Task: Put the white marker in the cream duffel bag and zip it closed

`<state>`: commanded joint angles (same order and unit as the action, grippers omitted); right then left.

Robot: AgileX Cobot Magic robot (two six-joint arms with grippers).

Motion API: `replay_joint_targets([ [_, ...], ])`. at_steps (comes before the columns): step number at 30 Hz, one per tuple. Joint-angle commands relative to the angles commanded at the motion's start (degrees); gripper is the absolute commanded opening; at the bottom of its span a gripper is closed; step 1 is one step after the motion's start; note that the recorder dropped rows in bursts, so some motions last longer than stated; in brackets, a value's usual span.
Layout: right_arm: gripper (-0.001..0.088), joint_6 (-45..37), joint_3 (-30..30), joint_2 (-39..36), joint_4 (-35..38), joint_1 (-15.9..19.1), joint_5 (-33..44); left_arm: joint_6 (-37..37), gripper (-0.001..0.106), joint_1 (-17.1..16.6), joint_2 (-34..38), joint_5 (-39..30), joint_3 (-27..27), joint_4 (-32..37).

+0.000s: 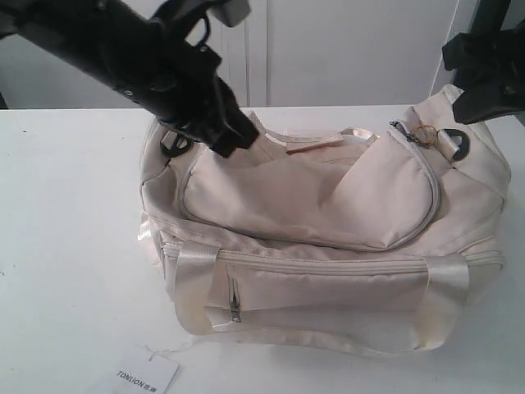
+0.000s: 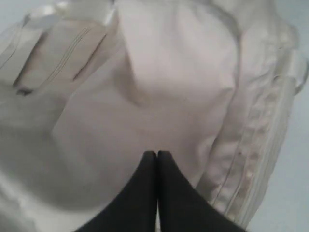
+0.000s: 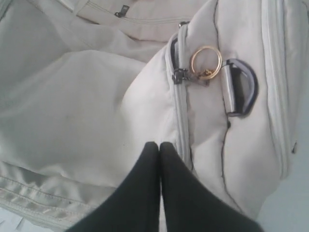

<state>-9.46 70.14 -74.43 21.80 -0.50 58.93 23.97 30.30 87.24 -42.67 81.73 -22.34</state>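
Left gripper (image 2: 157, 152) and right gripper (image 3: 160, 143) are clenched; the cream duffel bag (image 1: 328, 205) looks soft, best held at its straps.

A cream duffel bag (image 1: 328, 222) is lying on a white table (image 1: 66, 246), its curved top zipper (image 1: 432, 185) running up to a gold ring pull (image 1: 422, 131) (just beside a black ring (image 1: 459, 146)). The left gripper (image 1: 236, 141) is held shut in the air near the bag, while the right arm (image 1: 488, 70) is hanging over its right end. A paper tag (image 1: 143, 377) is lying in front.
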Motion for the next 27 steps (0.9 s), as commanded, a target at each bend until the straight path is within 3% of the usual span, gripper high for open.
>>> replay_joint_targets([
  [7, 0.0000, 1.09, -5.90, 5.59, -8.80, 0.69, 0.44, -11.80, 0.000, -8.00, -4.38, -7.59, -1.85, 3.93],
  [12, 0.0000, 2.48, -11.74, 10.55, -12.43, 3.04, -1.48, -18.79, 0.000, -12.71, -10.75, -7.96, -9.43, 9.70],
  [18, 0.0000, 2.37, -17.12, 17.74, -13.57, 3.20, -4.88, -26.26, 0.000, -13.71, -19.10, -7.51, -17.23, 18.45],
  [27, 0.0000, 2.22, -24.58, 29.06, -15.88, 3.20, -9.81, -31.26, 0.000, -13.71, -31.85, 0.26, -26.86, 22.89],
])
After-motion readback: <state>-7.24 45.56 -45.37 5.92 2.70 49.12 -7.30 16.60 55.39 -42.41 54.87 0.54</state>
